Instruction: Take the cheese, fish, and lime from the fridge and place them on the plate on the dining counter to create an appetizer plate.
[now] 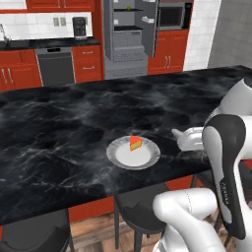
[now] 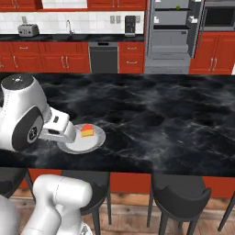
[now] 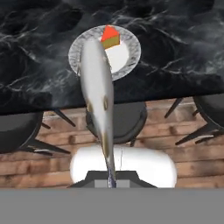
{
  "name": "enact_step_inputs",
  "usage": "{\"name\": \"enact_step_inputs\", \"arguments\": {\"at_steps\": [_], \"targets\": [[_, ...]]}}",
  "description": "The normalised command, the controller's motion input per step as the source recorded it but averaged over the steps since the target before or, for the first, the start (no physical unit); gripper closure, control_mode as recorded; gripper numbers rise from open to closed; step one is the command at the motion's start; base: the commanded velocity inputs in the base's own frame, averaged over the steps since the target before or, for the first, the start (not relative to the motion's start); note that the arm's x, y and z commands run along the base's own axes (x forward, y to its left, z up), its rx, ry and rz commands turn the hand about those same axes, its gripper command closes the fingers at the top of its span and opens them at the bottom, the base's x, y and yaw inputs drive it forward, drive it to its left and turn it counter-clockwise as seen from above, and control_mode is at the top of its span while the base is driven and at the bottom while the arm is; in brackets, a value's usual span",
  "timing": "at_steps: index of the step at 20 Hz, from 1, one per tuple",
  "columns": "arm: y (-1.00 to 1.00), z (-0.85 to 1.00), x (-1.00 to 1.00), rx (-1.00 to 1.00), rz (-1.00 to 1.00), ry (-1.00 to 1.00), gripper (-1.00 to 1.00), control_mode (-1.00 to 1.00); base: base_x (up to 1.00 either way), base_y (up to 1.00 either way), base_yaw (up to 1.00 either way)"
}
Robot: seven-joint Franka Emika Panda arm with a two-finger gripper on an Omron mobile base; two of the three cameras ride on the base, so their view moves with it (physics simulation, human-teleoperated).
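My gripper (image 3: 112, 180) is shut on the tail end of the silvery-grey fish (image 3: 98, 87), which stretches away from the hand above the near edge of the dining counter (image 1: 59, 128). Its far end lies over the left part of the light-grey plate (image 3: 129, 59) in the hand view. The cheese (image 1: 135, 143) wedge sits on the plate (image 1: 129, 158), red rind up. My hand (image 2: 57, 128) hovers high up, still well short of the plate (image 2: 89, 143). Far behind, the fridge (image 1: 129, 37) stands with its doors open, and the lime (image 1: 129, 8) rests on an upper shelf.
Black stools (image 1: 140, 209) stand under the counter's near edge, right below my hand. Red cabinets, a dark dishwasher (image 2: 103, 57) and a toaster (image 2: 28, 30) line the back wall. A microwave (image 1: 171, 15) sits to the right of the fridge.
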Motion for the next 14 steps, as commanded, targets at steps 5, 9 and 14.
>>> {"name": "enact_step_inputs", "arguments": {"at_steps": [5, 9, 14], "targets": [[0.18, -0.39, 1.0, 0.0, 0.35, 0.21, 1.0, -1.0, 0.0, 0.0, 0.0], [0.25, -0.62, 0.79, -0.01, 0.24, 0.06, 1.0, -1.0, 0.0, 0.0, 0.0], [0.29, -0.61, 0.53, -0.03, 0.15, 0.02, 1.0, -1.0, 0.0, 0.0, 0.0]]}}
